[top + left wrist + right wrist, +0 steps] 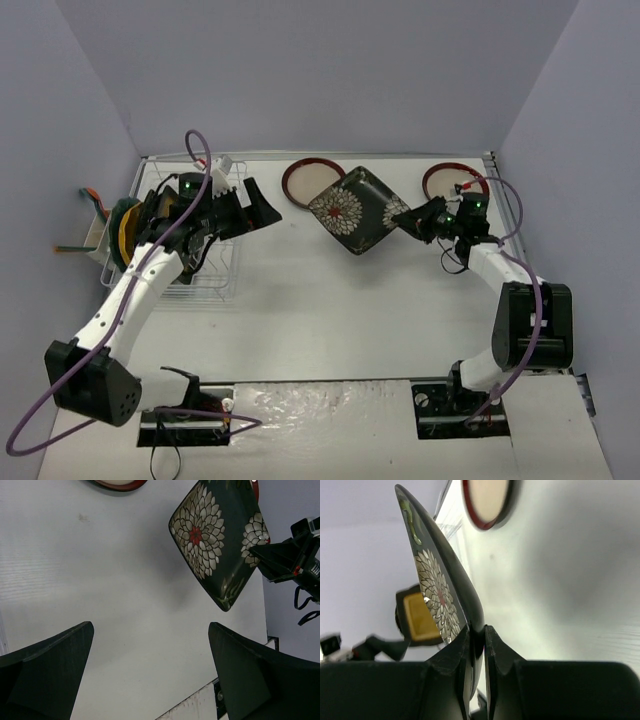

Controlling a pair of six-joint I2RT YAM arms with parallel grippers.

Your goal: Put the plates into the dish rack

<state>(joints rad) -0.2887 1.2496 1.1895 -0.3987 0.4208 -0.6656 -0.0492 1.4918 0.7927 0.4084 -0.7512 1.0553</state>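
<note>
- Right gripper (476,630): closed on the rim of the floral plate (350,210), at its right corner; the rim sits pinched between both fingers
- Floral plate: square, black, white blooms with red centres; tilted on edge over the far middle of the table (330,320); whether its lower edge touches the table cannot be told
- Round plate (303,178): cream, red rim; flat near the far edge; partly covered by the floral plate's left corner in the top view
- Second round plate (447,180): cream, red rim; far right, behind the right gripper; partly hidden
- Left gripper (262,205): wide open, holding nothing; above the rack's right side, facing the floral plate, apart from it
- Rack (215,280): white wire; far left of the table, under the left arm
- Racked plates (124,228): yellow and teal edges, upright at the rack's left end; their number cannot be told
</note>
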